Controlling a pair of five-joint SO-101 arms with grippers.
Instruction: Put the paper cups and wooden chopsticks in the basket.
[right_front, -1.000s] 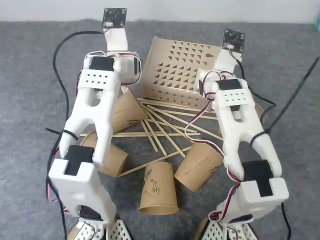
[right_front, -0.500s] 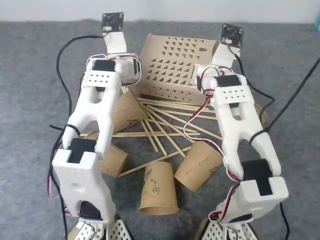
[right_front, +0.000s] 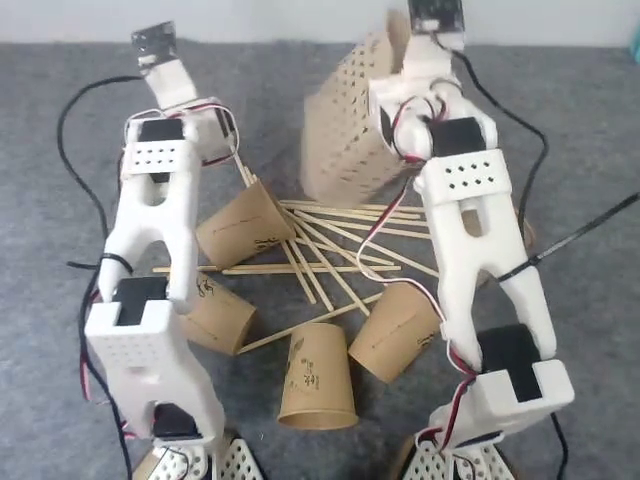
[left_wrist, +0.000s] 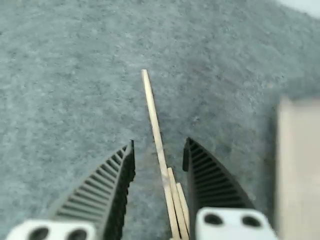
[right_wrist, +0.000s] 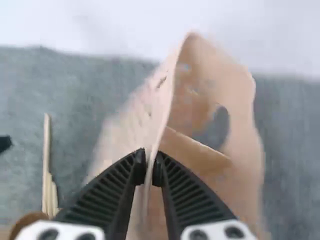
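A perforated cardboard basket (right_front: 350, 125) stands tipped up on one edge at the back of the grey mat. My right gripper (right_wrist: 148, 160) is shut on its rim (right_wrist: 172, 75), up at the basket's top edge (right_front: 392, 75). Wooden chopsticks (right_front: 330, 248) lie fanned out in front of it. Several paper cups lie on their sides around them: one at the left (right_front: 245, 225), one below it (right_front: 215, 315), one in front (right_front: 318, 375) and one to the right (right_front: 398, 330). My left gripper (left_wrist: 159, 144) is open and straddles the far ends of three chopsticks (left_wrist: 155, 120), left of the basket (right_front: 222, 148).
Grey carpet-like mat (right_front: 560, 130) covers the table, with bare room at the far left and far right. Black cables (right_front: 85, 110) trail beside both arms. The basket's edge (left_wrist: 295, 165) shows close beside the left gripper.
The right gripper has risen with the basket's rim, tipping the basket from lying flat to nearly upright. The left arm has swung left, away from the basket.
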